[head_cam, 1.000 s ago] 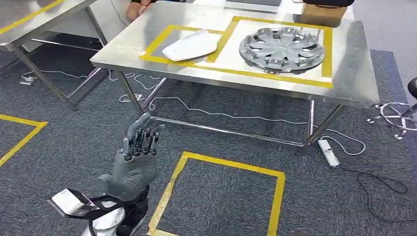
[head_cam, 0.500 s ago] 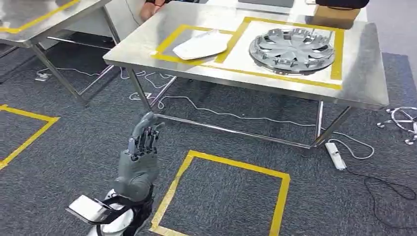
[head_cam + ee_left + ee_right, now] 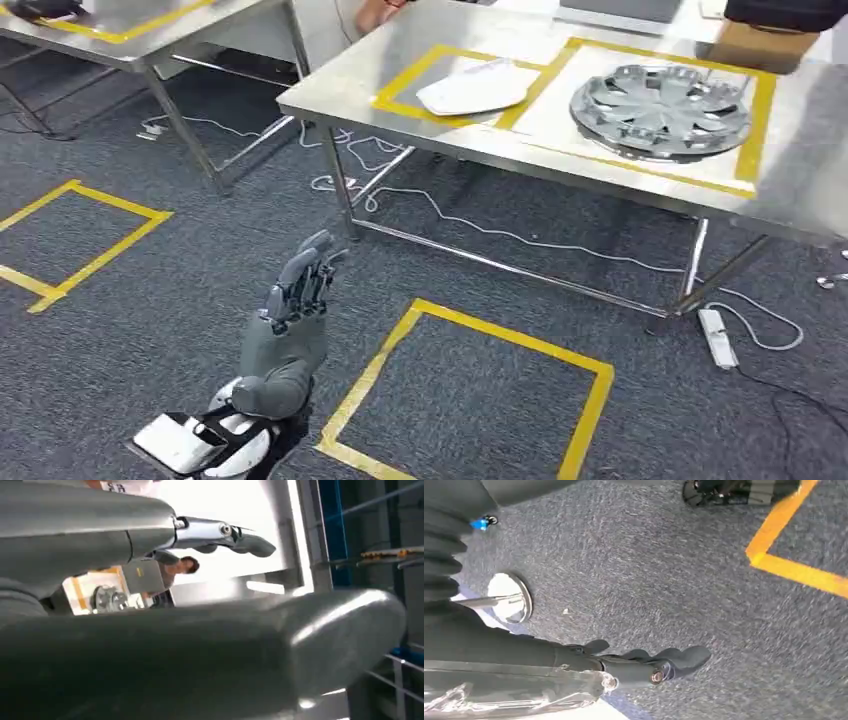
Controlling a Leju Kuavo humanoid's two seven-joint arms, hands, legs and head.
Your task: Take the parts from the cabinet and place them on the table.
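A silver wheel cover (image 3: 658,108) and a flat white part (image 3: 472,88) lie inside yellow tape outlines on the steel table (image 3: 420,140) ahead. My left hand (image 3: 288,330) is raised over the carpet, well short of the table, fingers straight and close together, holding nothing. In the left wrist view its thick thumb (image 3: 250,650) and a finger (image 3: 225,532) frame the distant wheel cover (image 3: 107,597). My right hand (image 3: 644,667) hangs over the grey carpet with its fingers stretched out and nothing in them.
A person's hand (image 3: 375,12) shows beyond the table's far left corner, well away from a cardboard box (image 3: 768,45) at the far right. A second steel table (image 3: 150,25) stands to the left. Yellow tape squares (image 3: 480,400) mark the carpet. Cables and a power strip (image 3: 718,337) lie under the table.
The whole picture has shifted right, so the camera has turned left. My left hand stays raised and empty in the same pose.
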